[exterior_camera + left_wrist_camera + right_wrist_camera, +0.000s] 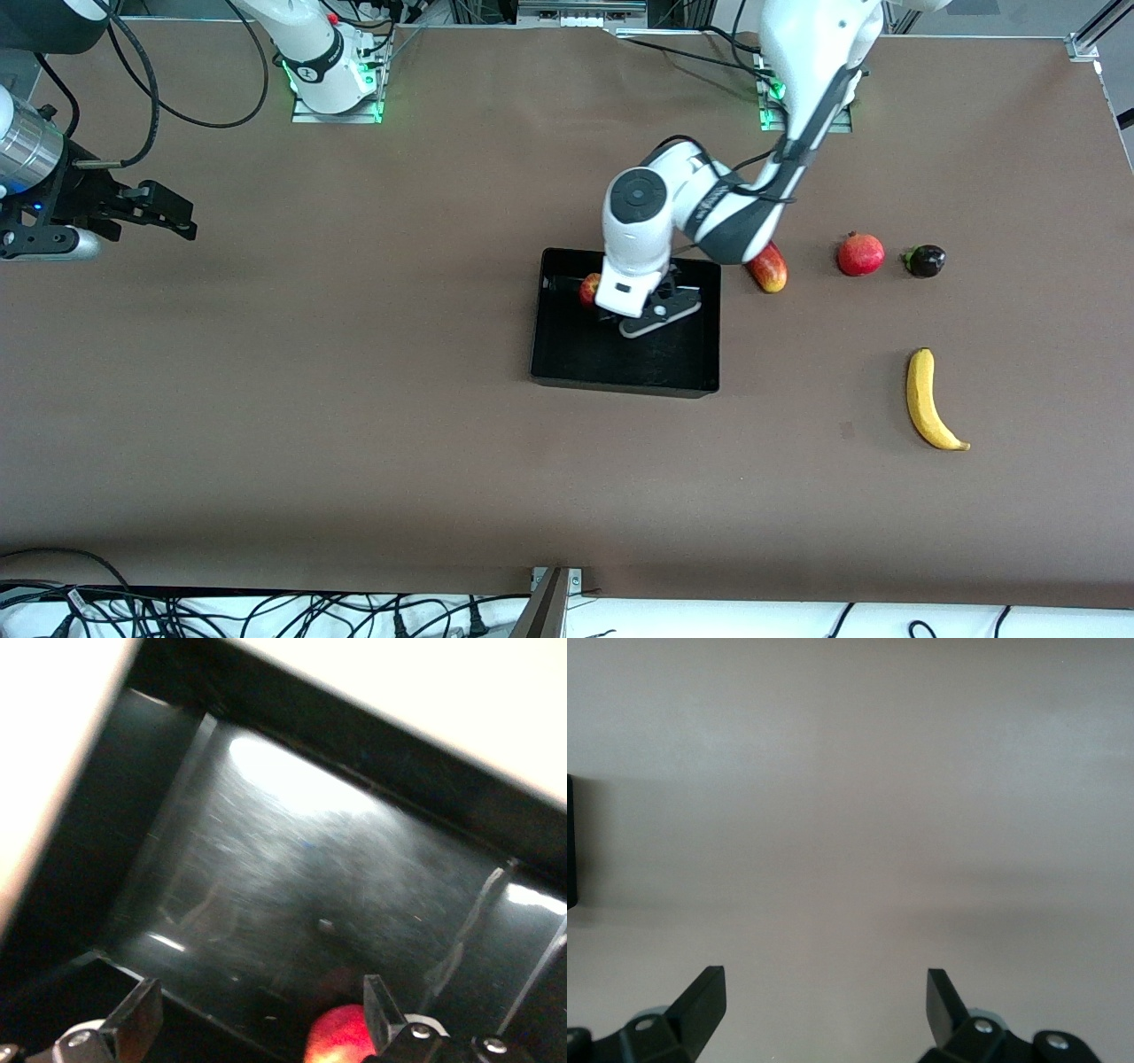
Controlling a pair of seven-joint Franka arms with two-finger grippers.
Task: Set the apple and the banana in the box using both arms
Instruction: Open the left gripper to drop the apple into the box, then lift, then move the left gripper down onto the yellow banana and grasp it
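The black box (pixel 620 365) sits mid-table. The small red apple (pixel 589 291) lies inside it, by the wall toward the right arm's end. My left gripper (pixel 631 307) is low over the box, open and empty. In the left wrist view the apple (pixel 341 1036) rests on the box floor (pixel 292 842) just inside one finger of my left gripper (pixel 261 997), with a wide gap to the other finger. The yellow banana (pixel 926 403) lies on the table toward the left arm's end, nearer the front camera than the box. My right gripper (pixel 164 213) waits open over bare table; it also shows in the right wrist view (pixel 824 983).
A red-yellow mango (pixel 769 268) lies just beside the box, partly under the left arm. A red pomegranate (pixel 860 254) and a dark round fruit (pixel 926 260) lie farther toward the left arm's end. Brown tabletop (pixel 354 399) surrounds them.
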